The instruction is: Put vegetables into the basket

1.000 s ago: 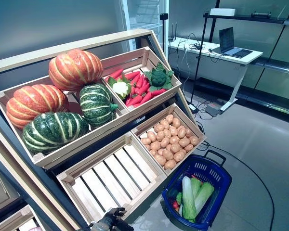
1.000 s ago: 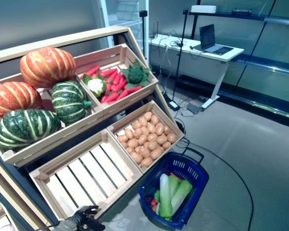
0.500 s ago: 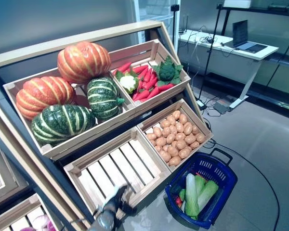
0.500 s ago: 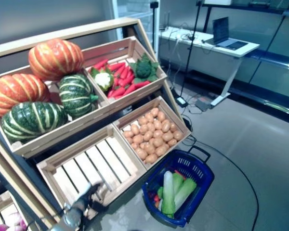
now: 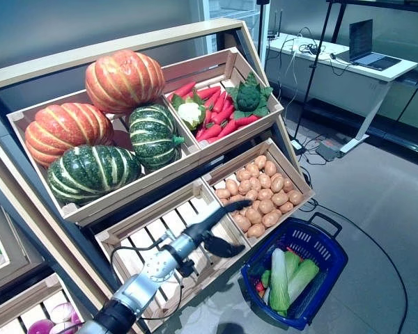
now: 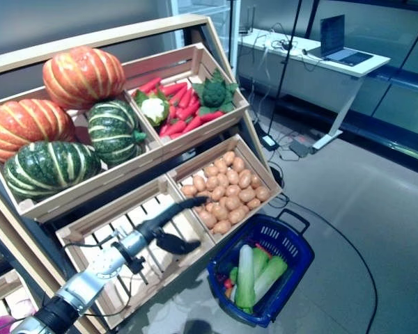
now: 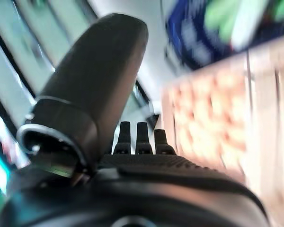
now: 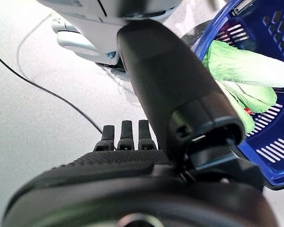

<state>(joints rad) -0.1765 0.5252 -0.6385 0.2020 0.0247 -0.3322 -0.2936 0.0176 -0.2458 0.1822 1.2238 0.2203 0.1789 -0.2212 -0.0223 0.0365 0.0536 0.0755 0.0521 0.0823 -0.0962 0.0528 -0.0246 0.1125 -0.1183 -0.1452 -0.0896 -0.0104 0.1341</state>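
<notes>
My left hand (image 5: 210, 235) is stretched out over the empty crate (image 5: 148, 245), its fingers (image 5: 231, 206) straight and released, tips reaching toward the potatoes (image 5: 259, 199) in the next crate over, thumb spread below and holding nothing. My right hand (image 8: 146, 156) shows only in its wrist view, hanging above the floor beside the basket (image 8: 270, 156), fingers straight, empty too.

The basket (image 5: 303, 245) stands on the floor just below the potato crate, already carrying long green vegetables (image 5: 285, 275) and a bit of red.

I judge the step in hand to be the reach for a potato. To do it well I should carry the palm on over the divider between the crates, come down on one potato near the front edge of the heap, and curl round it from above rather than rake the pile, since these round things will roll off the tilted crate. Then a short swing down and right to the basket.

Farther up the shelf lie the chillies (image 5: 219, 115), broccoli (image 5: 249, 97), cauliflower (image 5: 189, 115) and, to the left, the pumpkins (image 5: 97, 132), all untouched.
</notes>
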